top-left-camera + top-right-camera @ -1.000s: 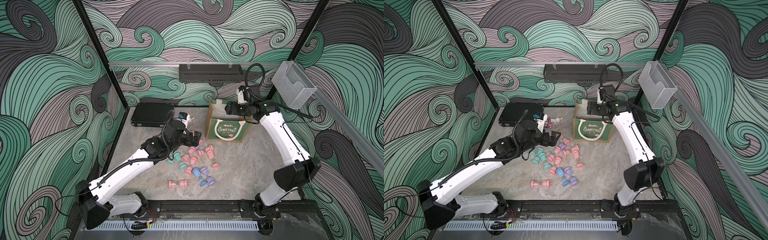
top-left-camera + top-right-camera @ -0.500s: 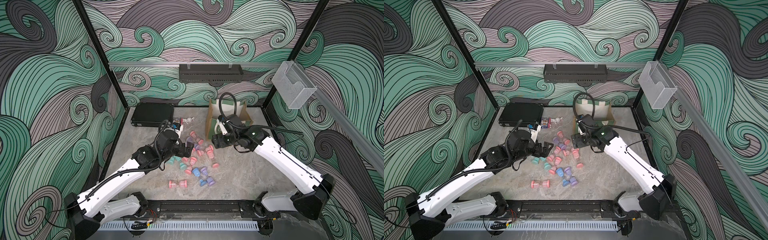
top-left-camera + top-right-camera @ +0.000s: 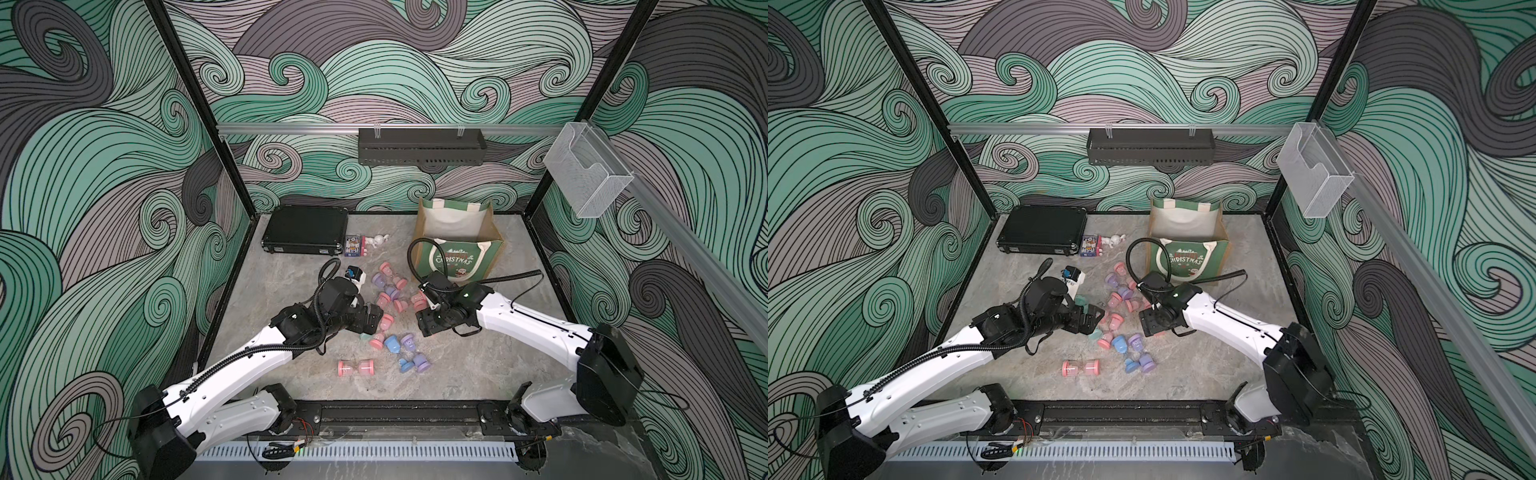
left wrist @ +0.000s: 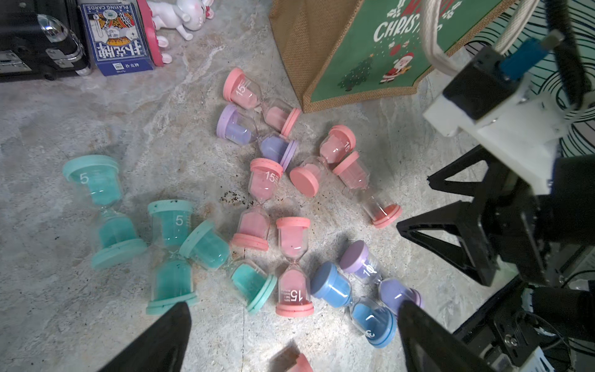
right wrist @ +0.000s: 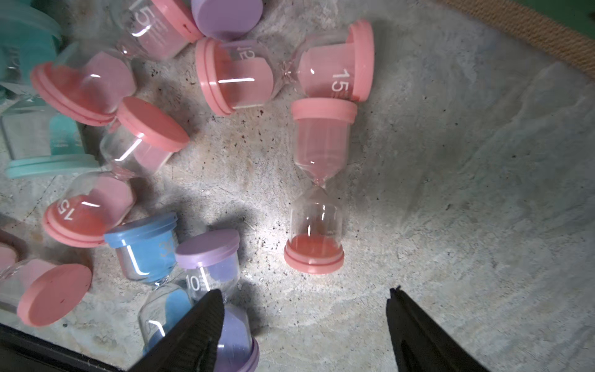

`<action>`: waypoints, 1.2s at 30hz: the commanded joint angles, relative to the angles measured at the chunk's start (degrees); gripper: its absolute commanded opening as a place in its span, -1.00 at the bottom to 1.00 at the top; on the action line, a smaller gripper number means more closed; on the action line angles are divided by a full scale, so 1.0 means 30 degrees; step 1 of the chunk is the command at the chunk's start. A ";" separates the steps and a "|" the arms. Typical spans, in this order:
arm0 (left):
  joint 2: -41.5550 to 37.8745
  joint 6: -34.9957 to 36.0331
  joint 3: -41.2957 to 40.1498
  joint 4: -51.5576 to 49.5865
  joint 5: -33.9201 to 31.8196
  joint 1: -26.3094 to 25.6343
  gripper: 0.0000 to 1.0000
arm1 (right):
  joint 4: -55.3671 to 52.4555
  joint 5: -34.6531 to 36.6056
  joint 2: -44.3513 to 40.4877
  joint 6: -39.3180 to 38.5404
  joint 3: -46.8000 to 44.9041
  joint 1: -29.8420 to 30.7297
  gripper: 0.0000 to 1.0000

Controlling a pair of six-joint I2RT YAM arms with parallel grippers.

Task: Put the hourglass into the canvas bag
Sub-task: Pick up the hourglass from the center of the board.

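Several hourglasses (image 3: 390, 299) in pink, purple, blue and teal lie scattered on the table in front of the canvas bag (image 3: 457, 245). The bag stands upright with its mouth open and its green "Christmas" side facing forward. My right gripper (image 5: 304, 294) hangs open low over the table at the pile's right edge, nothing between its fingers. A pink hourglass (image 5: 317, 186) lies just ahead of it, and a purple one (image 5: 235, 338) lies below one finger. My left gripper (image 4: 294, 307) is open over the pile's left side, above a pink hourglass and empty.
A flat black hard case (image 3: 305, 228) lies at the back left, with a playing-card box (image 3: 353, 245) and a small white bunny figure (image 3: 378, 240) beside it. One pink hourglass (image 3: 356, 368) lies apart near the front. The right arm's cable loops in front of the bag.
My right gripper has come from above the bag down over the table at the right of the hourglass pile. The left gripper has drawn back a little toward the front.
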 commanded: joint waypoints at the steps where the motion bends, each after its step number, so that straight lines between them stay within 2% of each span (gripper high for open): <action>1: -0.0032 -0.0161 -0.0064 0.0718 0.0490 0.0123 0.97 | 0.0828 0.0577 0.0531 0.0291 -0.0215 0.0354 0.59; 13: -0.0156 -0.0781 -0.0465 0.1221 0.0423 0.0120 0.97 | 0.2051 0.1790 0.2303 0.0942 -0.1086 0.0742 0.39; 30: -0.0643 -0.0403 -0.0863 0.1386 -0.0061 0.0122 0.97 | 0.3109 0.2041 0.3736 0.0977 -0.1931 0.0831 0.08; 36: -0.0589 -0.0287 -0.0871 0.1454 -0.0150 0.0123 0.97 | 0.3436 0.2369 0.4106 0.1017 -0.2187 0.0828 0.05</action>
